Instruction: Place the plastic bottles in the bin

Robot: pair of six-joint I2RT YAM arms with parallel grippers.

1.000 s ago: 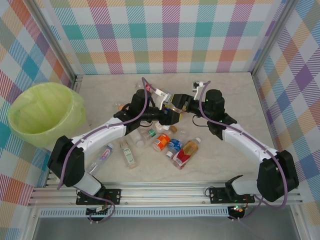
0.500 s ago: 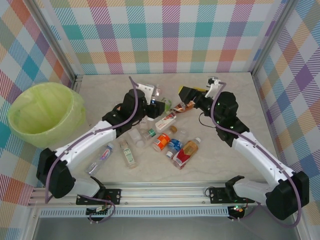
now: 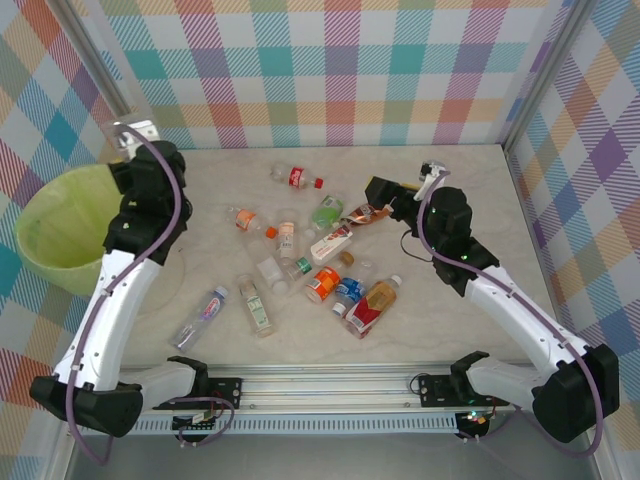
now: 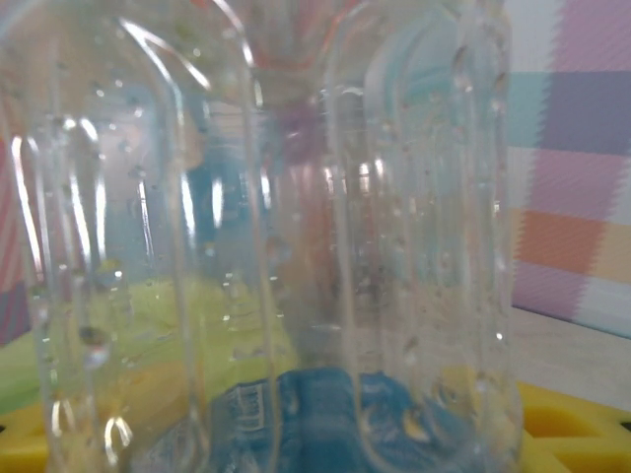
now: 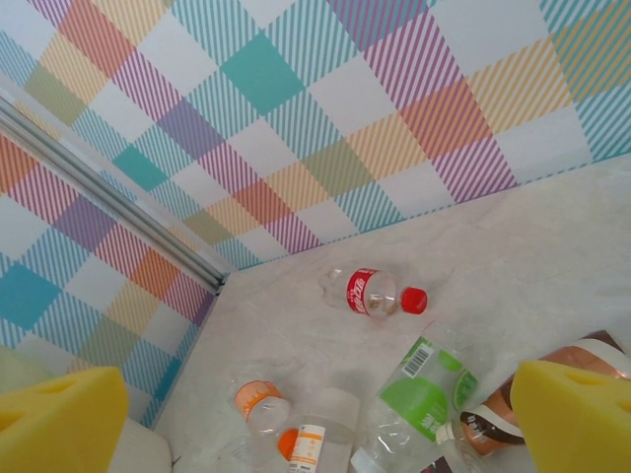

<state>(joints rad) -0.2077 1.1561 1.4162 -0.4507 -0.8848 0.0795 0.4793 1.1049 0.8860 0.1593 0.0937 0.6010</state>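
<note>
Plaid walls [image 3: 340,80] ring the bench [image 3: 480,200]. One clear bottle [image 4: 296,227] is clamped in my left claw [image 4: 296,439], up beside the bin [image 3: 45,260]. I'd centre well over the bin before letting go. My right claw [image 5: 315,414] gapes empty above the loose bottles [image 3: 322,284].

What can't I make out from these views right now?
- Top view: the left arm's wrist hides the left gripper, so whether its bottle is over the bin can't be told.
- Left wrist view: that bottle sits against the lens, blurred, both ends cut off by the edges.
- Right wrist view: the brown-labelled bottle is half hidden behind the right gripper's pad.
</note>
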